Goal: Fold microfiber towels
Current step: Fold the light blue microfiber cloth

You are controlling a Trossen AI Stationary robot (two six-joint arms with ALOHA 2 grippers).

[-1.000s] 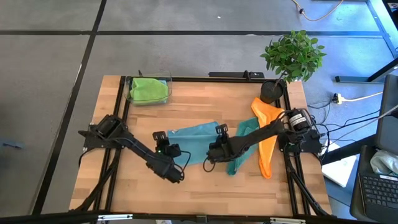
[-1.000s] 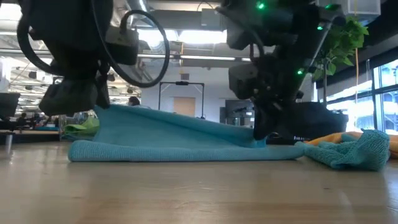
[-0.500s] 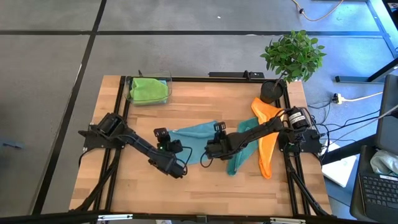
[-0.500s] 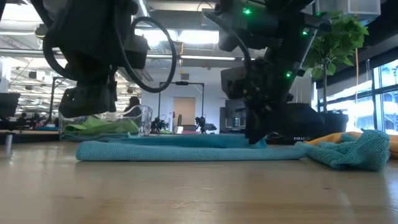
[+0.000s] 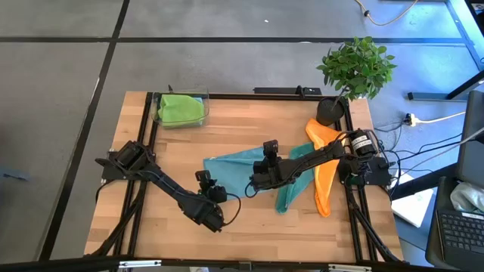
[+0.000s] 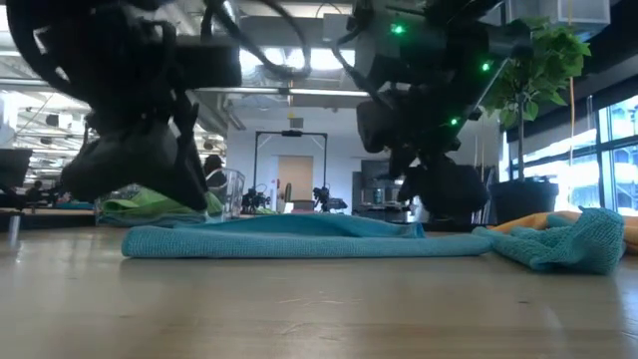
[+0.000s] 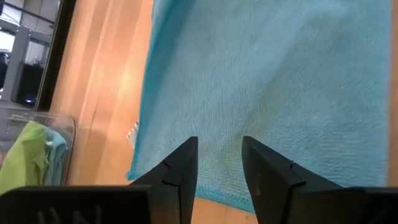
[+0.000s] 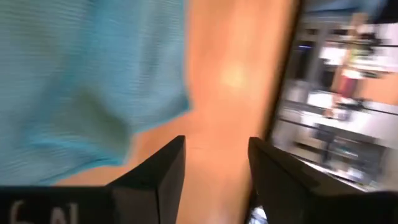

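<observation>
High view: light blue towel (image 5: 238, 165) lay flat mid-surface (image 5: 227, 121), long axis running left to right.
Left tool (image 5: 214, 219): fingers spread, empty, just off the towel's near-left edge.
Right tool (image 5: 260, 180): fingers spread, empty, over the towel's right end.
Key relation: towel lay between both tools; the right was nearer.
Other towels: teal (image 5: 291, 190) and orange (image 5: 325, 162) at right, lime green (image 5: 180, 108) in a clear bin (image 5: 156, 115).

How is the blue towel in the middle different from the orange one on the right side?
The blue towel lies spread flat mid-table between both open grippers, left and right; the orange towel lies bunched in a long strip by the table's right edge. The blue towel is light blue; the orange one is bright orange. Neither is held, and both rest on the wooden table.
</observation>
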